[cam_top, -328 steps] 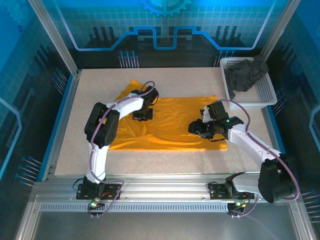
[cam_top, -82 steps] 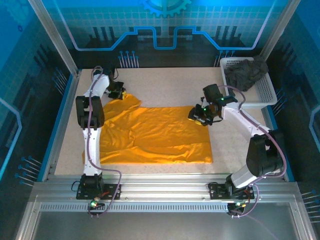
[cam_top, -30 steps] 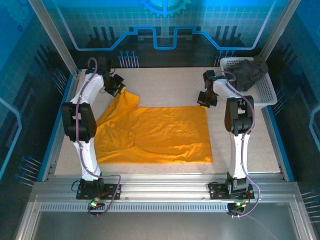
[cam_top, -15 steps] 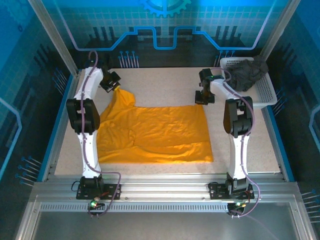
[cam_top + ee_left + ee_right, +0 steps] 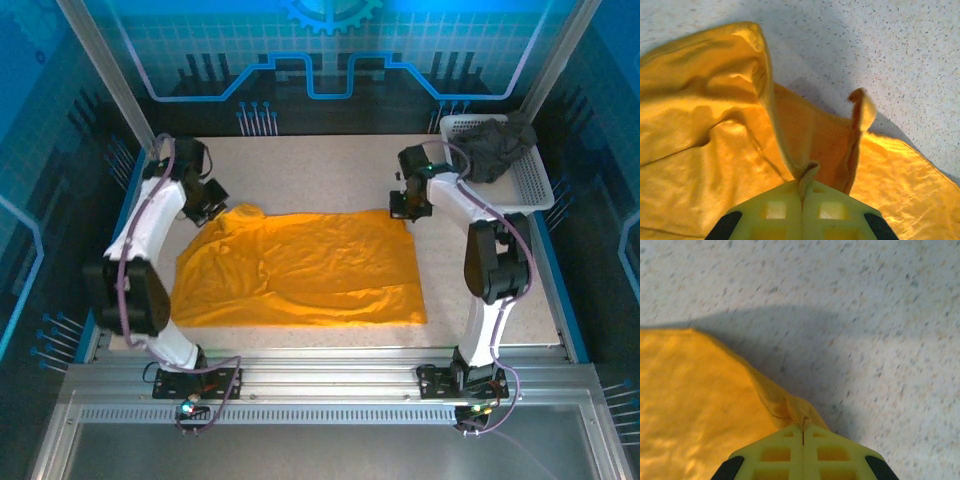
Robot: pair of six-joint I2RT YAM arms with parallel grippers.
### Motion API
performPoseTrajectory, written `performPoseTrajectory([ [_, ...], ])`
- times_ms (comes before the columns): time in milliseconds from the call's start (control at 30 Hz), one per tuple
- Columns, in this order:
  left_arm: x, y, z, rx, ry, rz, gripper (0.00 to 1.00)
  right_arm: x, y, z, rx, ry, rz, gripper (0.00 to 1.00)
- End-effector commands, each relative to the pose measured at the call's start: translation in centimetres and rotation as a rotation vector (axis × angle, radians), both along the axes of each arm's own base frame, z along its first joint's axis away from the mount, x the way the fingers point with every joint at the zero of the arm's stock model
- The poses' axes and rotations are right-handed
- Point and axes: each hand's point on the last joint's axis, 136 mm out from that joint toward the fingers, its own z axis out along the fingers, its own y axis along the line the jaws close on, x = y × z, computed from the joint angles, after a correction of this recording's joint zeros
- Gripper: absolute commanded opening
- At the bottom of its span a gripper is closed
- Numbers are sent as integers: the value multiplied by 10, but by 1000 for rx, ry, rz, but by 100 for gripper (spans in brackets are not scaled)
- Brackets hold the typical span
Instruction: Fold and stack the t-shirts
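Note:
The orange-yellow t-shirt (image 5: pixel 300 265) lies spread across the middle of the table, wrinkled on its left side. My left gripper (image 5: pixel 212 210) is shut on its far left corner, and the left wrist view shows a fold of orange cloth (image 5: pixel 810 145) pinched between the closed fingers (image 5: pixel 775 210). My right gripper (image 5: pixel 402 212) is shut on the far right corner; the right wrist view shows that corner (image 5: pixel 790 410) caught at the fingertips. The charcoal grey t-shirt (image 5: pixel 495 145) sits crumpled in the white basket (image 5: pixel 535 195).
The basket stands at the table's far right corner. Blue side walls and aluminium frame posts (image 5: pixel 105 80) ring the speckled table (image 5: pixel 320 165). The frame rail (image 5: pixel 320 385) runs along the near edge.
Both grippers now hold their corners of the orange shirt. The left one moved left, so the raised left corner now lies lower and the far edge runs straighter.

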Motion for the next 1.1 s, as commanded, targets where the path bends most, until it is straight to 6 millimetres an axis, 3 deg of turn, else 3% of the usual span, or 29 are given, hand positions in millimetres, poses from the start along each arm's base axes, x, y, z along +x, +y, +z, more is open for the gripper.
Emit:
performPoseTrajectory([
  [0, -39, 15, -11, 46, 32, 99, 0, -23, 6, 11, 22, -29, -14, 0],
  [233, -109, 36, -15, 86, 52, 270, 0, -79, -15, 2, -80, 17, -65, 0],
  [433, -139, 40, -14, 96, 52, 328, 0, -110, -31, -5, -129, 75, -99, 0],
  [667, -157, 45, -6, 120, 65, 356, 0, -128, -39, -8, -168, 132, -107, 0],
  [1067, -212, 34, -27, 69, 152, 422, 0, -139, -42, -19, -200, 176, -114, 0],
])
